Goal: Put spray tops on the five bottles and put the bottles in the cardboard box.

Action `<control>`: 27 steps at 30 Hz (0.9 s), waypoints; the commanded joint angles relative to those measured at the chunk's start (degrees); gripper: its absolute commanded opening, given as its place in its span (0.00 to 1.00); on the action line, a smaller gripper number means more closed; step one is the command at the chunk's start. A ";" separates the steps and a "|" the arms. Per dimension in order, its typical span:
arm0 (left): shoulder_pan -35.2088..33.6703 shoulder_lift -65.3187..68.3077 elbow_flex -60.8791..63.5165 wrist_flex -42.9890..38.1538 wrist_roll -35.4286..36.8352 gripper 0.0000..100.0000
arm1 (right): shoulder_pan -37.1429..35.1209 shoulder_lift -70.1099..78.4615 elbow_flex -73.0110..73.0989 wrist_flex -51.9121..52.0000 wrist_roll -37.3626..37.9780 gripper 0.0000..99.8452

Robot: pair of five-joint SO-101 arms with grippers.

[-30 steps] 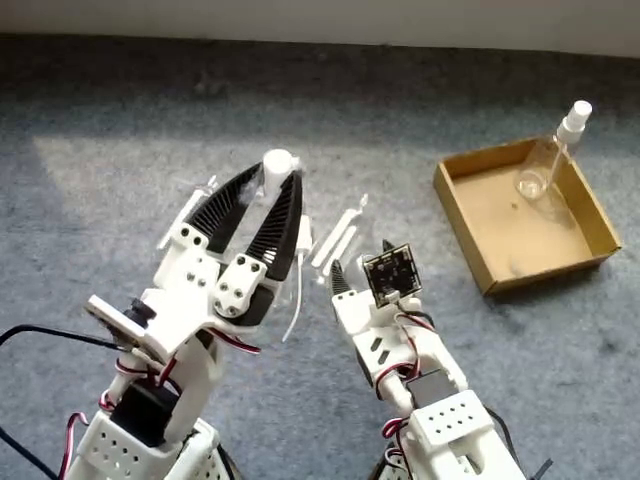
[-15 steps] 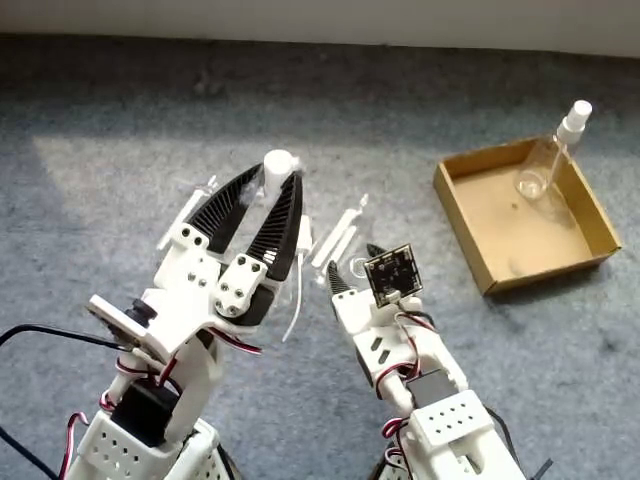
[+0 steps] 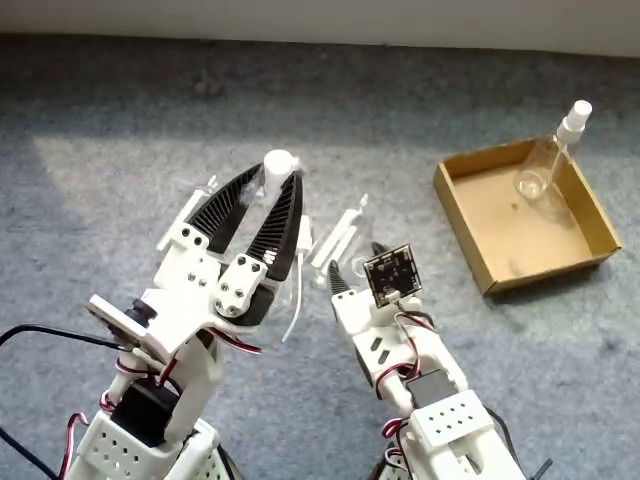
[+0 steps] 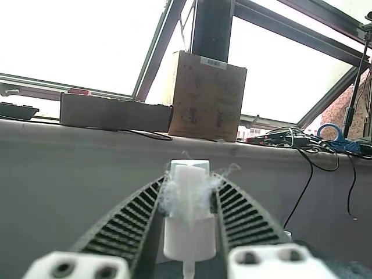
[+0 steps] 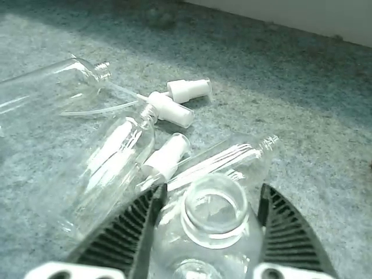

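Note:
My left gripper (image 3: 277, 182) is raised over the grey carpet and shut on a white spray top (image 3: 277, 162), whose thin tube (image 3: 295, 300) hangs below. The left wrist view has the same spray top (image 4: 187, 224) pinched between the fingers (image 4: 139, 215). My right gripper (image 3: 356, 260) stands just right of it, open around a clear bottle (image 3: 357, 270) with its mouth open and facing up. In the right wrist view that bottle (image 5: 214, 212) sits between the two jaws. The cardboard box (image 3: 470, 235) lies at the far right and holds one bottle (image 3: 545, 170) with a spray top on.
Loose clear bottles (image 5: 110, 168) (image 5: 46, 87) and white spray tops (image 5: 189, 88) (image 5: 171, 109) lie on the carpet just beyond my right gripper. They appear in the high view as pale pieces (image 3: 340, 235) between the two grippers. A pale wall edges the carpet's far side.
My right gripper is slightly less open than before, and the bottle's open mouth now shows in the high view. The left arm with the spray top has stayed put.

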 commanded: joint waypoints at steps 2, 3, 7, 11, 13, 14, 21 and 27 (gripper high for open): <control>-0.57 -0.66 -0.31 0.09 0.26 0.01 | 0.40 -1.10 6.29 -1.01 0.09 0.24; -0.57 -0.66 -0.31 0.09 0.26 0.01 | 0.40 -1.10 6.29 -1.01 0.70 0.24; -0.57 -0.66 -0.31 0.09 0.26 0.01 | 0.40 -1.10 6.29 -0.75 4.48 0.24; -0.57 -0.66 -0.31 0.09 0.26 0.01 | 0.40 -1.10 6.29 0.22 4.48 0.23; -0.57 -0.66 -0.22 0.09 0.26 0.01 | 0.40 -1.10 6.29 0.31 4.40 0.19; -0.57 -0.66 -0.13 0.09 0.26 0.01 | 0.40 -1.10 6.29 0.31 4.40 0.15; -0.57 -0.66 1.89 0.09 0.26 0.01 | 0.66 -1.10 5.85 0.04 4.40 0.02; -0.57 -0.66 1.45 0.09 -0.26 0.01 | 0.40 -1.10 4.09 0.04 4.66 0.02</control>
